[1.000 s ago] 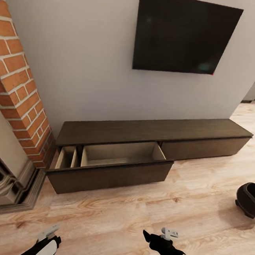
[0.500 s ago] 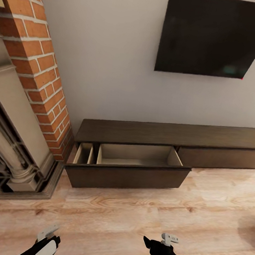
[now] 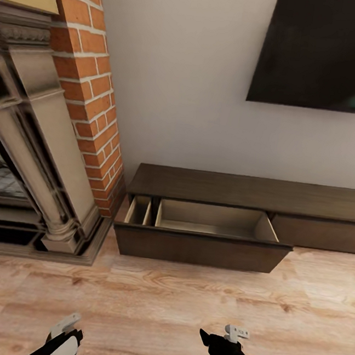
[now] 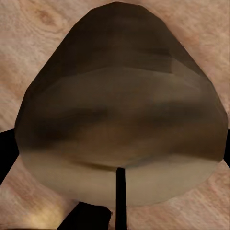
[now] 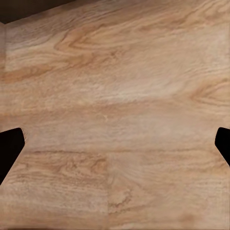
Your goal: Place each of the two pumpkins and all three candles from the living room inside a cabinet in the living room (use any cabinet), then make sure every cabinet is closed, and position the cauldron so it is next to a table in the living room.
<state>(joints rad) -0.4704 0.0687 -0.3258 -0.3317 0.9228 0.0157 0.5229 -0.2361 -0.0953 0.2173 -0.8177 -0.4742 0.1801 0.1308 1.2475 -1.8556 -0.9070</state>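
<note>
An olive-beige candle with a paler end sits close before the left wrist camera, and my left gripper is shut on it, dark fingers at its sides. In the head view that left gripper hangs low over the floor. My right gripper is open above bare wood floor, holding nothing; it is also at the bottom of the head view, right gripper. The dark-brown cabinet stands against the wall ahead, its left drawer pulled out with a pale empty interior. The pumpkins and cauldron are out of view.
A brick chimney and carved fireplace surround stand to the left of the cabinet, with a raised hearth base. A black TV hangs on the wall above. Wood floor lies between me and the drawer.
The camera has swung left: the fireplace has come further into the picture, the cabinet has slid right, and the cauldron has left the view. Both arms keep their pose.
</note>
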